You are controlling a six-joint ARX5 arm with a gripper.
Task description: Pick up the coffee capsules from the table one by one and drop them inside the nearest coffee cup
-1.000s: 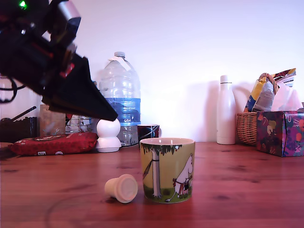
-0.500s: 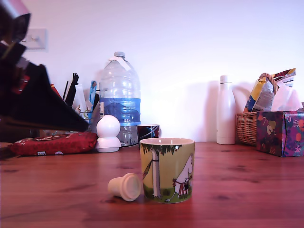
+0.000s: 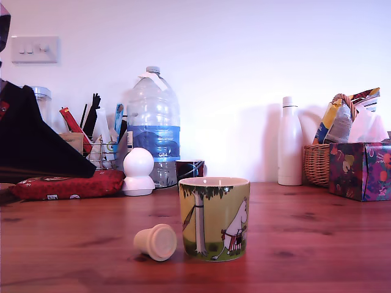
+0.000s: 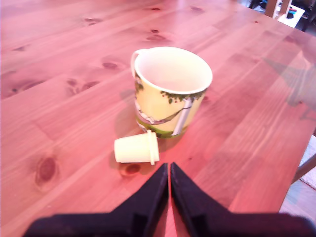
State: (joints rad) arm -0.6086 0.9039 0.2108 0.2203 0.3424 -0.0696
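Note:
A cream-white coffee capsule (image 3: 156,242) (image 4: 137,148) lies on its side on the reddish-brown table (image 3: 305,244) (image 4: 59,98), just beside the yellow-green cartoon coffee cup (image 3: 214,218) (image 4: 170,94). The cup stands upright, and what shows of its inside is bare. My black gripper (image 3: 88,171) (image 4: 169,167) is shut with nothing between its fingers. In the exterior view it hangs at the far left, above the table and well away from the capsule. In the wrist view its tips point toward the gap between capsule and cup.
Along the back stand a red packet (image 3: 67,184), a white round-topped ornament (image 3: 138,171), a large water bottle (image 3: 154,131), a small dark cup (image 3: 190,169), a white bottle (image 3: 291,143), a basket (image 3: 317,163) and a patterned box (image 3: 360,171). The table's edge (image 4: 296,163) shows in the wrist view.
My gripper has pulled back toward the exterior view's left and sunk lower. The cream capsule rocked slightly and lies almost where it was.

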